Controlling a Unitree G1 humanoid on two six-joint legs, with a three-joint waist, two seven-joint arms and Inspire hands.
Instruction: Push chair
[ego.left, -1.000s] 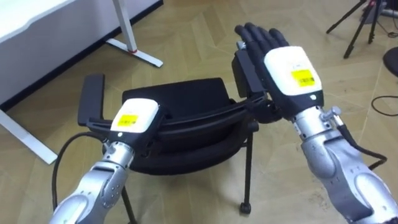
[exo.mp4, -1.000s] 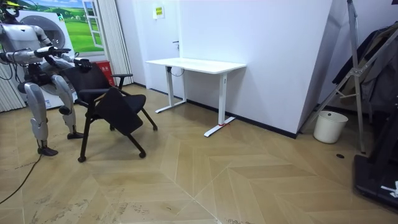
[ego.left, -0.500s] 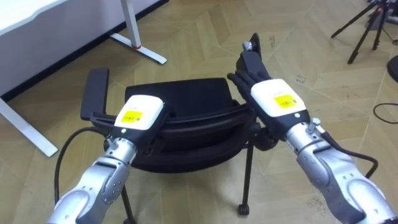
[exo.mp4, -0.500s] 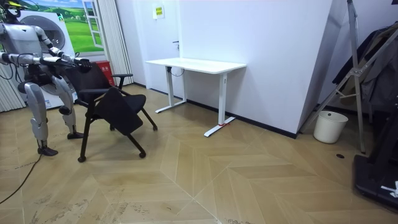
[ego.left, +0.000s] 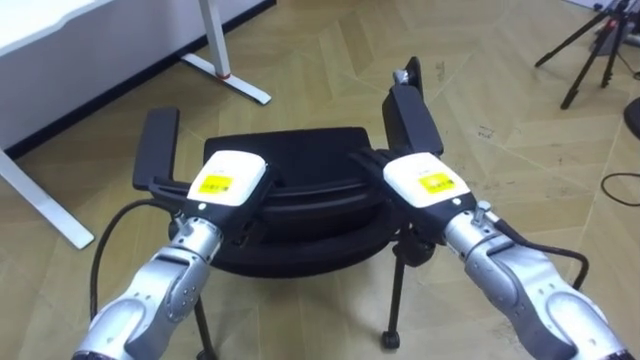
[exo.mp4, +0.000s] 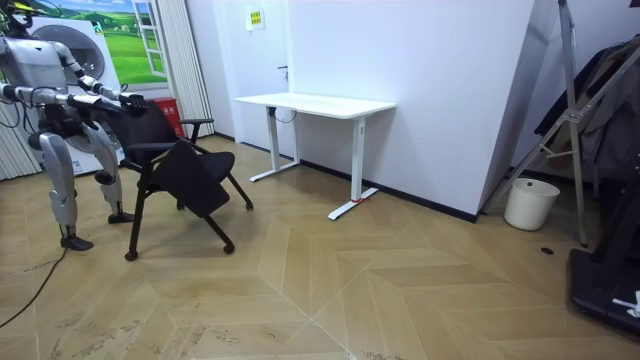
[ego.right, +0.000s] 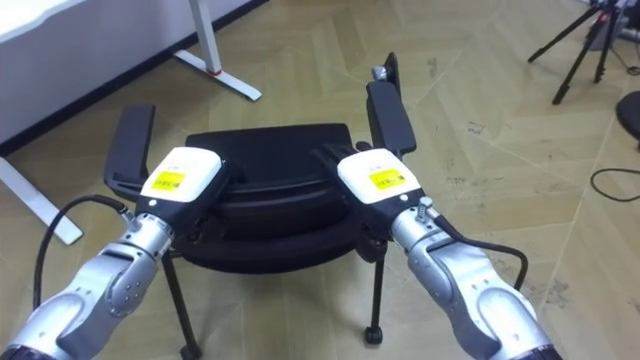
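Chair (ego.left: 290, 160) is a black office type with a padded seat, thin metal legs and two armrests. It sits right in front of the robot on the wood floor (ego.left: 330, 60). I'd call it light to moderate in weight with a stiff frame. The leg tips I can see look like small casters or round feet, can't tell which. If they're casters the chair rolls easily; if they're feet it may drag and judder on the floor. The backrest (ego.left: 310, 195) is the obvious hold: rigid top edge, wide enough for both hands. A high push could tip it forward though, so keep the force level and even on both sides or it will yaw. Left hand (ego.left: 222, 182) and right hand (ego.left: 422, 180) are both on the backrest top, backs up, spaced apart, forearms reaching forward roughly parallel. The fingers are black against black upholstery and run over the edge. The right ones are open, but I can't tell whether the left ones are wrapped or laid flat. The seat is just beyond and below the fingers. The left armrest (ego.left: 157, 150) is outboard of the left fingers, and the right armrest (ego.left: 412, 115) is just beyond and outboard of the right ones. In the room view the robot stands upright behind the chair with its arms out. The white desk (exo.mp4: 315, 103) is well apart beyond the fingers, and the tripod (ego.left: 590, 40) is far off to the right.
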